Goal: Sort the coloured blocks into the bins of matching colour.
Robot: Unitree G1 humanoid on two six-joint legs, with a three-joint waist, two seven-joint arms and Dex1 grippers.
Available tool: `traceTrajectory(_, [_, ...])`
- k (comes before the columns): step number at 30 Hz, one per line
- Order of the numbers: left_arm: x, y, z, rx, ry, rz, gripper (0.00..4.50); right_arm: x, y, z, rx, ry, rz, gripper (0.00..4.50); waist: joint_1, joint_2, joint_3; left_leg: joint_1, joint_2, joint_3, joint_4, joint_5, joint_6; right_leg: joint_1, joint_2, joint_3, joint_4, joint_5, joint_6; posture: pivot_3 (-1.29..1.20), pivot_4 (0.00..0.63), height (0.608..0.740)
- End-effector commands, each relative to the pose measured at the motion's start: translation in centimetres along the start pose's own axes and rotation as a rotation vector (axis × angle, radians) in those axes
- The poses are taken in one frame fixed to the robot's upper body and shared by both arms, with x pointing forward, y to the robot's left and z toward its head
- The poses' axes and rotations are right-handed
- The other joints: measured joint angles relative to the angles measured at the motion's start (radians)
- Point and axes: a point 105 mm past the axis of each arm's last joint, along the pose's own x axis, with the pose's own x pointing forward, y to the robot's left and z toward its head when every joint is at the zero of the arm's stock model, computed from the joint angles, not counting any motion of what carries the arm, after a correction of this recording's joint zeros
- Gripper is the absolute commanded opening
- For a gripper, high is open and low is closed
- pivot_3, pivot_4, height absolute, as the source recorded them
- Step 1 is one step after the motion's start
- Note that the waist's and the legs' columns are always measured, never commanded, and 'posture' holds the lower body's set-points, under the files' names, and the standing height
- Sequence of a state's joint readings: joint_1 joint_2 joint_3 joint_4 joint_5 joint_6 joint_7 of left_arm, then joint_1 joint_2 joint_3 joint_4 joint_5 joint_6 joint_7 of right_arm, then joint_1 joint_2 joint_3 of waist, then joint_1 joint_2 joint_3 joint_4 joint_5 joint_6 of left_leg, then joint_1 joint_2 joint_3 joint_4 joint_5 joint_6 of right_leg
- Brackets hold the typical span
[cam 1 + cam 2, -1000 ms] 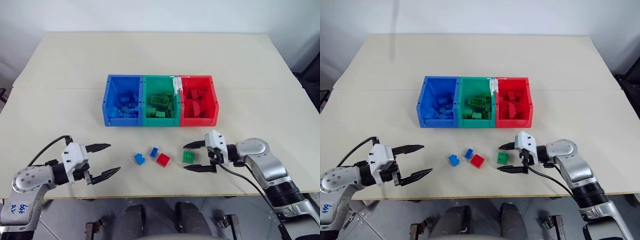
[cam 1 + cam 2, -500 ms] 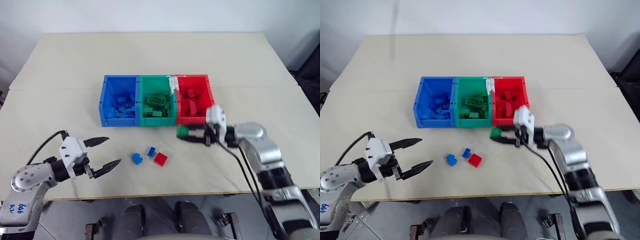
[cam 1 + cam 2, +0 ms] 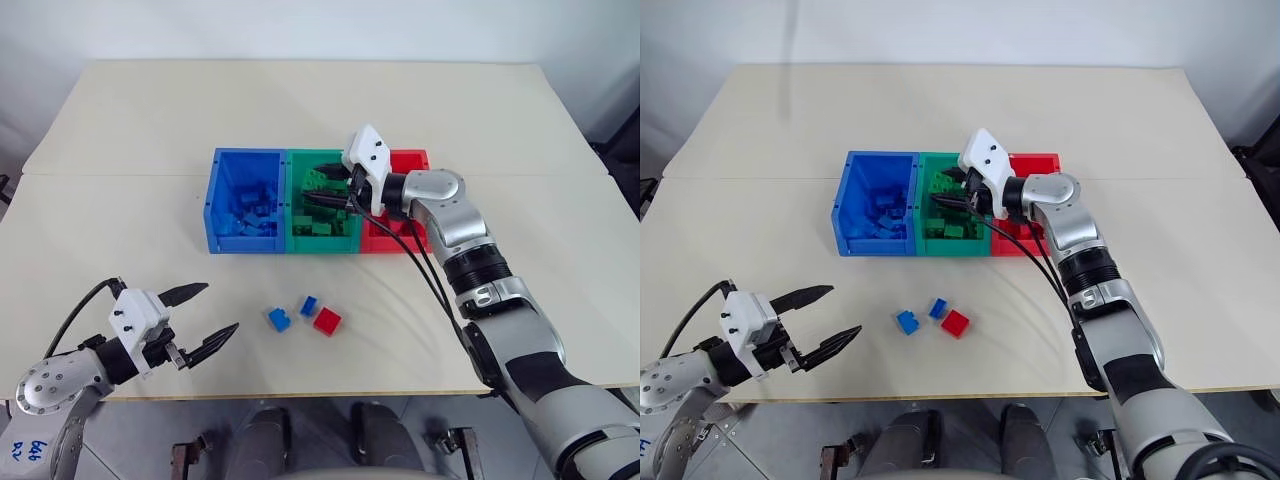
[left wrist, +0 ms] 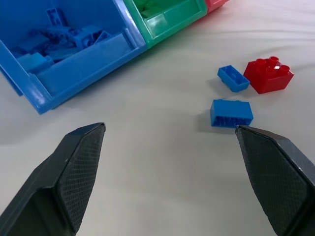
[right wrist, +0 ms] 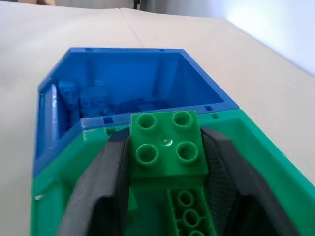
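My right gripper (image 3: 320, 184) is shut on a green block (image 5: 167, 145) and holds it level just above the green bin (image 3: 322, 245), the middle of the three joined bins. The blue bin (image 3: 240, 243) is on its left and the red bin (image 3: 414, 159) on its right, each with several blocks inside. Two blue blocks (image 3: 278, 318) (image 3: 309, 305) and a red block (image 3: 326, 320) lie on the table in front of the bins. My left gripper (image 3: 220, 308) hovers open near the front left edge, pointing at those blocks, nothing between its fingers.
The beige table (image 3: 300, 110) stretches wide behind the bins and to both sides. A seam runs across it level with the bins' back. My right arm reaches over the red bin's front.
My right gripper has lifted the green block from the table in front of the red bin, up and left to above the green bin. The left gripper has stayed open, about in place.
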State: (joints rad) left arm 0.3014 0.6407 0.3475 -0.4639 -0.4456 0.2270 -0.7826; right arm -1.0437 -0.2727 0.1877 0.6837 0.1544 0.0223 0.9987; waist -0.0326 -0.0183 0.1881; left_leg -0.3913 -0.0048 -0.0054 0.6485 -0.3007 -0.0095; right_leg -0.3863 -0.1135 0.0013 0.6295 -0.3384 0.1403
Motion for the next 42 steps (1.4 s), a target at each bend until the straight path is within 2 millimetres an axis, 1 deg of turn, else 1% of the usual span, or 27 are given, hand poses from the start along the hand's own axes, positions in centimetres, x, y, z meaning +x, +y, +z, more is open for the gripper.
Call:
traceTrajectory(1, [-0.2, -0.2, 1.0, 0.024, -0.031, 0.008, 4.50, -0.8, -0.3, 1.6, -0.023, -0.066, 0.009, 3.47, -0.002, 0.000, 0.000, -0.001, 0.000, 0.001, 0.000, 0.000, 0.000, -0.002, 0.000, 0.000, 0.000, 0.000, 0.000, 0.00, 0.150, 0.740])
traceTrajectory(2, [-0.1, -0.2, 1.0, 0.024, -0.033, 0.003, 4.50, -1.3, -0.3, 1.7, -0.023, -0.073, 0.010, 3.81, -0.002, 0.000, 0.000, -0.002, 0.000, 0.001, 0.000, 0.000, 0.000, -0.003, 0.000, -0.001, 0.001, 0.000, 0.000, 0.00, 0.150, 0.740])
traceTrajectory(4, [0.3, -0.3, 1.2, 0.024, -0.043, -0.019, 4.50, -3.1, -0.4, 1.7, -0.028, -0.081, 0.019, 4.45, 0.001, 0.000, 0.000, -0.005, 0.000, 0.001, 0.001, 0.000, 0.000, -0.005, 0.001, -0.001, 0.001, 0.000, 0.000, 0.00, 0.150, 0.740])
traceTrajectory(7, [0.9, -0.3, 1.2, 0.028, -0.046, -0.060, 4.50, -6.4, 0.2, 1.5, -0.038, -0.096, 0.032, 4.45, 0.009, 0.000, 0.000, -0.010, 0.000, -0.002, 0.004, 0.000, 0.000, -0.006, 0.000, -0.005, 0.001, 0.000, 0.000, 0.00, 0.150, 0.740])
traceTrajectory(9, [1.5, -0.2, 1.2, 0.030, -0.050, -0.091, 4.50, -8.8, 1.0, 1.5, -0.032, -0.116, 0.041, 4.45, 0.011, 0.000, 0.000, -0.012, -0.001, -0.003, 0.007, 0.000, 0.001, -0.006, 0.000, -0.008, 0.000, 0.000, 0.001, 0.00, 0.150, 0.740])
traceTrajectory(11, [2.2, 0.0, 1.3, 0.036, -0.054, -0.128, 4.50, -11.6, 1.9, 0.8, -0.015, -0.113, 0.025, 4.45, 0.013, 0.000, 0.000, -0.012, -0.001, -0.003, 0.008, -0.001, 0.001, -0.005, 0.000, -0.009, 0.000, 0.000, 0.001, 0.00, 0.150, 0.740])
traceTrajectory(13, [2.8, 0.2, 1.3, 0.034, -0.051, -0.178, 4.50, -14.6, 3.4, 0.0, -0.042, -0.103, 0.021, 4.45, 0.016, 0.000, 0.000, -0.012, 0.000, -0.004, 0.008, 0.000, 0.001, -0.004, 0.000, -0.011, 0.000, 0.000, 0.001, 0.00, 0.150, 0.740])
traceTrajectory(14, [3.0, 0.2, 1.3, 0.032, -0.045, -0.204, 4.50, -15.8, 4.0, -0.4, -0.049, -0.084, 0.011, 4.45, 0.017, 0.000, 0.000, -0.012, 0.000, -0.004, 0.009, -0.001, 0.001, -0.004, 0.000, -0.011, 0.000, 0.000, 0.001, 0.00, 0.150, 0.740])
traceTrajectory(17, [3.8, -0.2, 1.4, 0.046, -0.037, -0.310, 4.50, -19.9, 6.2, -2.2, 0.006, 0.021, -0.053, 4.45, 0.026, 0.000, 0.000, -0.012, 0.000, -0.002, 0.009, -0.001, 0.001, -0.004, 0.000, -0.011, 0.000, 0.001, 0.001, 0.00, 0.150, 0.740])
traceTrajectory(19, [4.6, -0.2, 1.6, 0.066, -0.047, -0.357, 4.50, -22.3, 8.2, -3.5, 0.020, 0.096, -0.064, 4.45, 0.032, 0.001, 0.000, -0.012, 0.000, -0.002, 0.010, -0.001, 0.001, -0.004, 0.001, -0.011, 0.001, 0.001, 0.001, 0.00, 0.150, 0.740])
traceTrajectory(20, [4.9, -0.2, 1.8, 0.075, -0.055, -0.375, 4.50, -23.2, 8.8, -4.0, 0.021, 0.113, -0.073, 4.45, 0.033, 0.001, 0.000, -0.012, 0.001, -0.002, 0.011, -0.001, 0.001, -0.004, 0.001, -0.011, 0.000, 0.001, 0.001, 0.00, 0.150, 0.740])
traceTrajectory(21, [5.5, -0.1, 2.0, 0.092, -0.066, -0.397, 4.50, -24.6, 9.2, -4.9, 0.052, 0.146, -0.118, 4.45, 0.031, 0.001, 0.000, -0.011, 0.001, -0.002, 0.012, -0.001, 0.001, -0.003, 0.001, -0.011, 0.000, 0.001, 0.001, 0.00, 0.150, 0.740])
traceTrajectory(23, [6.1, 0.0, 2.4, 0.110, -0.078, -0.427, 4.50, -26.3, 9.5, -5.9, 0.084, 0.187, -0.180, 4.45, 0.030, 0.001, 0.000, -0.010, 0.001, 0.000, 0.014, 0.000, 0.002, -0.001, 0.001, -0.011, -0.001, 0.001, 0.002, 0.00, 0.150, 0.740])
traceTrajectory(25, [6.3, -0.2, 2.7, 0.116, -0.087, -0.467, 4.50, -27.6, 10.0, -7.1, 0.089, 0.238, -0.188, 4.45, 0.026, 0.000, 0.000, -0.003, 0.001, 0.002, 0.014, 0.000, 0.003, 0.004, 0.000, -0.010, -0.002, 0.002, 0.005, 0.00, 0.150, 0.740])
traceTrajectory(26, [6.3, -0.3, 2.8, 0.124, -0.088, -0.488, 4.50, -28.0, 10.0, -7.5, 0.092, 0.250, -0.195, 4.45, 0.024, 0.001, 0.000, 0.003, 0.001, 0.003, 0.013, -0.001, 0.004, 0.011, 0.000, -0.010, -0.003, 0.002, 0.005, 0.00, 0.150, 0.740])
traceTrajectory(28, [6.4, -0.2, 2.9, 0.146, -0.090, -0.501, 4.50, -28.3, 9.4, -7.9, 0.083, 0.245, -0.209, 4.45, 0.019, 0.001, 0.000, 0.012, 0.003, 0.006, 0.012, -0.005, 0.009, 0.019, 0.000, -0.010, -0.005, 0.002, 0.005, 0.00, 0.150, 0.740])
traceTrajectory(30, [6.4, 0.2, 2.9, 0.164, -0.094, -0.486, 4.50, -27.7, 9.0, -7.9, 0.082, 0.222, -0.193, 4.45, 0.012, 0.001, 0.000, 0.022, 0.004, 0.007, 0.008, -0.005, 0.008, 0.027, -0.001, -0.010, -0.008, 0.003, 0.004, 0.00, 0.150, 0.740])
traceTrajectory(32, [6.3, 0.4, 3.0, 0.166, -0.096, -0.474, 4.50, -26.9, 8.8, -7.9, 0.076, 0.205, -0.170, 4.45, 0.008, 0.002, 0.001, 0.023, 0.004, 0.006, 0.007, -0.005, 0.008, 0.027, -0.002, -0.010, -0.009, 0.003, 0.004, 0.00, 0.150, 0.740])
traceTrajectory(33, [6.2, 0.8, 3.0, 0.165, -0.098, -0.446, 4.50, -25.3, 8.9, -7.5, 0.084, 0.171, -0.132, 4.45, 0.005, 0.002, 0.001, 0.023, 0.005, 0.006, 0.006, -0.005, 0.008, 0.027, -0.003, -0.010, -0.009, 0.003, 0.003, 0.00, 0.150, 0.740])
traceTrajectory(34, [6.1, 1.1, 3.0, 0.165, -0.100, -0.426, 4.50, -24.2, 9.0, -7.3, 0.091, 0.146, -0.104, 4.45, 0.005, 0.002, 0.001, 0.023, 0.006, 0.006, 0.005, -0.005, 0.007, 0.027, -0.003, -0.010, -0.009, 0.004, 0.003, 0.00, 0.150, 0.740])
traceTrajectory(35, [5.8, 1.5, 2.9, 0.164, -0.095, -0.401, 4.50, -22.4, 9.4, -6.9, 0.108, 0.124, -0.041, 4.45, 0.003, 0.002, 0.001, 0.022, 0.007, 0.006, 0.005, -0.005, 0.006, 0.025, -0.004, -0.010, -0.009, 0.004, 0.002, 0.00, 0.150, 0.740])
traceTrajectory(36, [5.6, 1.7, 2.9, 0.164, -0.091, -0.385, 4.50, -21.3, 9.7, -6.7, 0.122, 0.114, 0.002, 4.45, 0.002, 0.002, 0.001, 0.022, 0.008, 0.006, 0.004, -0.004, 0.002, 0.024, -0.003, -0.010, -0.009, 0.004, 0.001, 0.00, 0.150, 0.740])
traceTrajectory(38, [5.0, 2.0, 2.6, 0.159, -0.081, -0.358, 4.50, -19.3, 10.4, -6.2, 0.132, 0.093, 0.076, 4.45, 0.004, 0.002, 0.001, 0.021, 0.009, 0.006, 0.003, -0.003, -0.001, 0.022, -0.002, -0.011, -0.008, 0.003, 0.000, 0.00, 0.150, 0.740])
traceTrajectory(39, [4.5, 2.1, 2.3, 0.153, -0.071, -0.337, 4.50, -17.8, 10.7, -6.0, 0.152, 0.085, 0.114, 4.45, 0.003, 0.002, 0.001, 0.020, 0.009, 0.006, 0.002, -0.003, -0.002, 0.020, -0.002, -0.011, -0.007, 0.003, 0.000, 0.00, 0.150, 0.740])
traceTrajectory(41, [2.9, 2.3, 1.1, 0.121, -0.038, -0.287, 4.50, -13.9, 11.3, -5.2, 0.172, 0.047, 0.186, 4.45, -0.001, 0.002, 0.001, 0.018, 0.009, 0.007, 0.002, -0.003, -0.002, 0.017, -0.002, -0.010, -0.007, 0.003, -0.001, 0.00, 0.150, 0.740])
traceTrajectory(42, [2.3, 2.2, 0.6, 0.116, -0.028, -0.268, 4.50, -12.4, 11.5, -4.9, 0.191, 0.037, 0.200, 4.45, -0.004, 0.002, 0.001, 0.018, 0.010, 0.009, 0.002, -0.003, -0.002, 0.016, -0.002, -0.009, -0.007, 0.003, -0.001, 0.00, 0.150, 0.740])
